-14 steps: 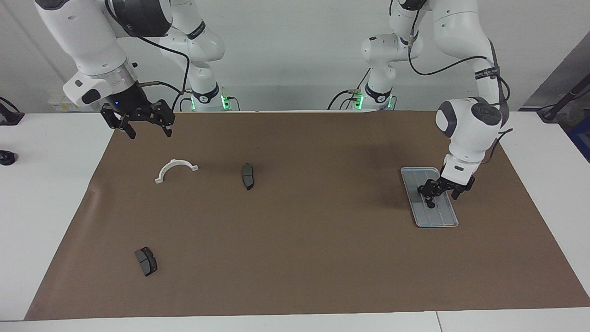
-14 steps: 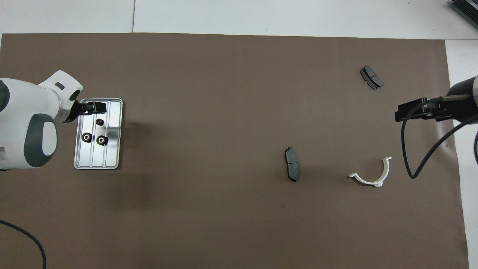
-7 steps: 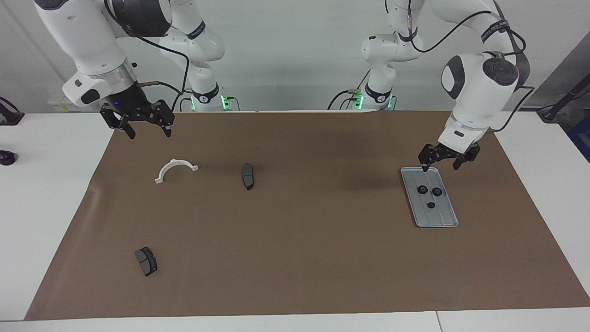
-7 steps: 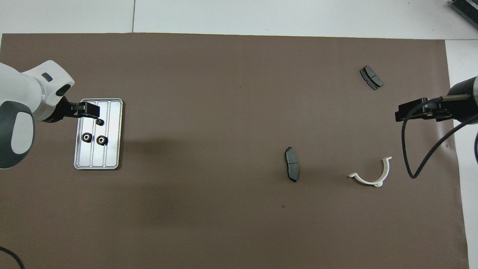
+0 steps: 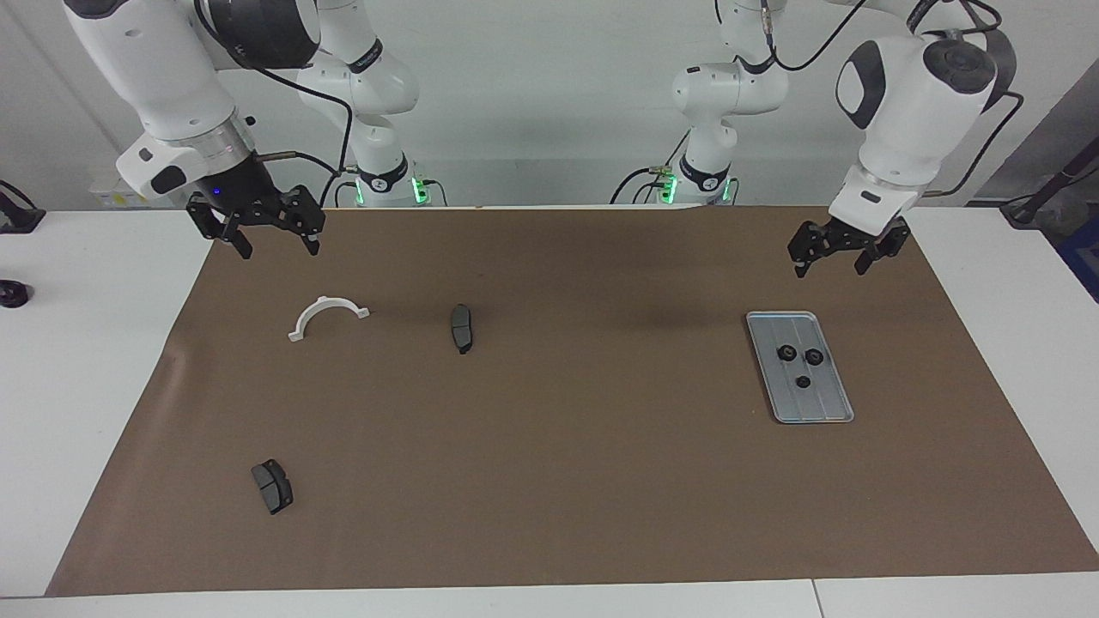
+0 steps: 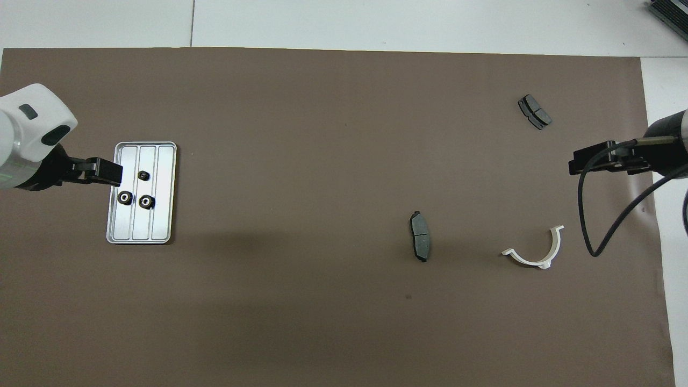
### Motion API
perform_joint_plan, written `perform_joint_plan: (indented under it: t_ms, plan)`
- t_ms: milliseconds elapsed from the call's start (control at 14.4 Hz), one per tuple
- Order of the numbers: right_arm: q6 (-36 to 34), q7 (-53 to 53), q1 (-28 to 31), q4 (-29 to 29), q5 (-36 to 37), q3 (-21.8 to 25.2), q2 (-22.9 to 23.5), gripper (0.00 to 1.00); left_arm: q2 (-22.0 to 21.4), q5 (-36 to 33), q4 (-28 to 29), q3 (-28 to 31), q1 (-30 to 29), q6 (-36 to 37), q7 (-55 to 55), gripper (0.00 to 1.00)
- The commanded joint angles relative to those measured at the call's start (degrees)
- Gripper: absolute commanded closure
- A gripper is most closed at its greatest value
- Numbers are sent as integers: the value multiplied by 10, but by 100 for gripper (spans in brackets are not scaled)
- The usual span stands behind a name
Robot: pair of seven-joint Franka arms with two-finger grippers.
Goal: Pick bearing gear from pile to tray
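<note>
Three small black bearing gears (image 5: 786,352) (image 6: 124,198) lie on the silver ridged tray (image 5: 828,408) (image 6: 161,220) at the left arm's end of the table. My left gripper (image 5: 831,269) (image 6: 114,172) hangs open and empty, raised over the tray's edge. Of the pile, a white half-ring bracket (image 5: 328,316) (image 6: 537,252) and two dark brake pads (image 5: 462,328) (image 5: 272,486) lie apart on the mat toward the right arm's end. My right gripper (image 5: 280,251) (image 6: 578,161) waits open and empty over the mat's edge, above the bracket's end of the table.
A brown mat (image 5: 567,446) covers most of the white table (image 5: 77,386). A small black object (image 5: 10,293) sits on the bare table at the right arm's end.
My left gripper has lifted off the tray and drawn back toward the robots, uncovering all three gears lying there. The right arm has not moved.
</note>
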State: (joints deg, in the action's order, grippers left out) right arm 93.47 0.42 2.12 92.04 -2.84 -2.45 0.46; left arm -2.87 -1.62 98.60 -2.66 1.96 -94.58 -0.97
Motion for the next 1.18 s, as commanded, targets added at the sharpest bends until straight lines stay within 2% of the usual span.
perform_joint_plan:
  t_ms: [0, 139, 347, 1112]
  plan:
    - [-4, -19, 10, 12, -7, -4, -13, 0, -12, 11, 1, 33, 28, 19, 9, 0]
    - [-4, -19, 10, 12, -7, -4, -13, 0, -11, 46, -10, 43, 24, 21, 10, 0]
    - [-4, -19, 10, 12, -7, -4, -13, 0, -8, 46, -39, 41, 19, 41, 17, 0]
    - [-4, -19, 10, 12, -7, -3, -13, 0, -13, 47, -31, 42, 17, 41, 25, 0]
